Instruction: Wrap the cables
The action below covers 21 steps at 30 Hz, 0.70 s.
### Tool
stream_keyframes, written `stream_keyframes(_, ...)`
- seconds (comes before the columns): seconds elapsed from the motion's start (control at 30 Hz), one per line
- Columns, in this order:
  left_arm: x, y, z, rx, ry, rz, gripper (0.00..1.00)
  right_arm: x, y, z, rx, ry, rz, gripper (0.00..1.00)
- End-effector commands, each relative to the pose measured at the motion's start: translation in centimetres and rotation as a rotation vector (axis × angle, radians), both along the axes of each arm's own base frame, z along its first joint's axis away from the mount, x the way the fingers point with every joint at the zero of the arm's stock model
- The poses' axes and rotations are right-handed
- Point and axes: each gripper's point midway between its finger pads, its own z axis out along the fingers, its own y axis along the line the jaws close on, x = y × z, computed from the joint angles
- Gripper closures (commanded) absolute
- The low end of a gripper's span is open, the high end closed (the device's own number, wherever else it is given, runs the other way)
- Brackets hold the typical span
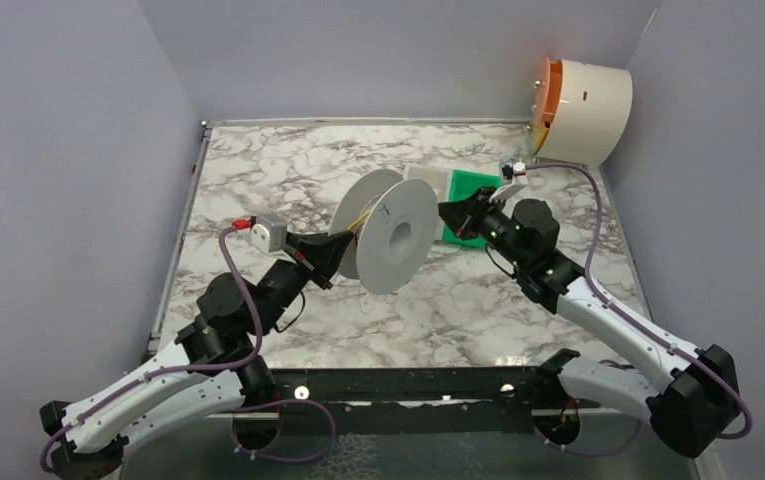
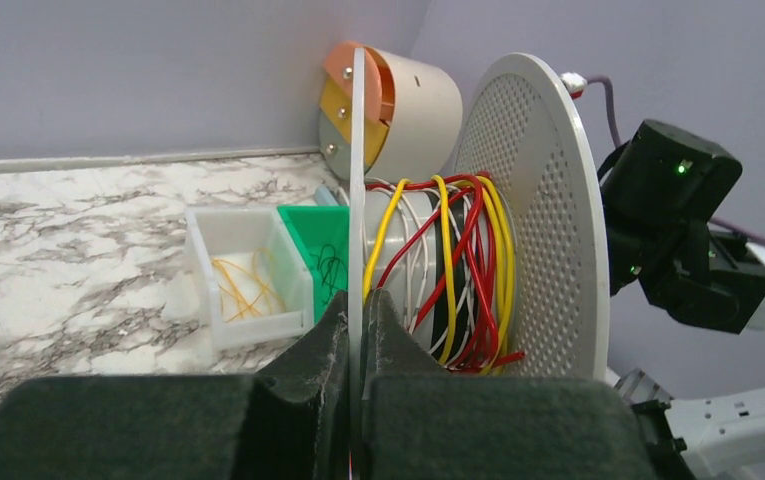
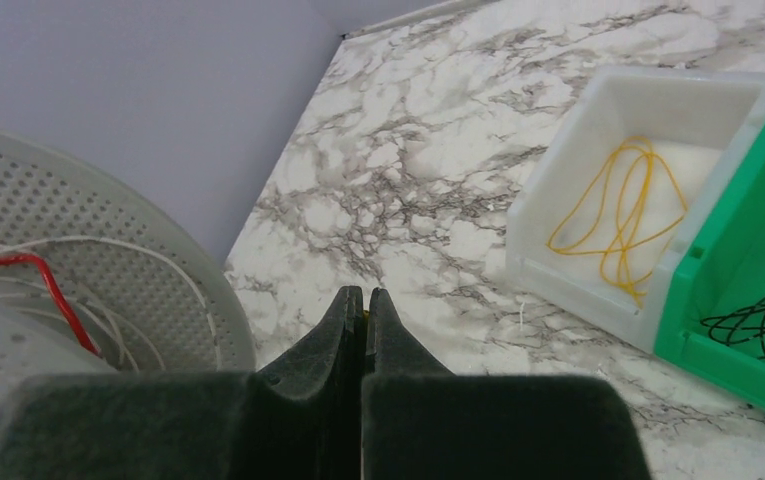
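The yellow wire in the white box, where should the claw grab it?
Probably come straight down from above: the open-topped white plastic box has walls all round. Pinch the loose thin yellow wire where its loops cross and bunch in the middle of the bare floor, so several strands lift together.

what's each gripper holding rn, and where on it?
Left gripper pinches the white plastic spool's near flange rim. Right gripper is shut on a thin yellow wire.
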Motion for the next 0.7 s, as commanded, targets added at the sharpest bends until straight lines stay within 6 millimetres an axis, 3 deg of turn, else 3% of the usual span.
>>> stream_keyframes(0.0, -0.5, 2.8, 9.6, -0.387, -0.119, 0.046, 1.0, -0.3, 1.0, 1.3, 0.06, -0.03, 0.068, 0.99)
stream_keyframes(0.33, 1.2, 5.3, 10.0, -0.58, -0.064, 0.179, 1.0, -4.0, 1.9, 3.0, 0.171, -0.076, 0.216, 0.99)
stream_keyframes(0.67, 0.8, 4.4, 12.3, -0.713, -0.095, 0.102, 1.0, -6.2, 3.6, 4.6, 0.266, -0.1, 0.373, 0.99)
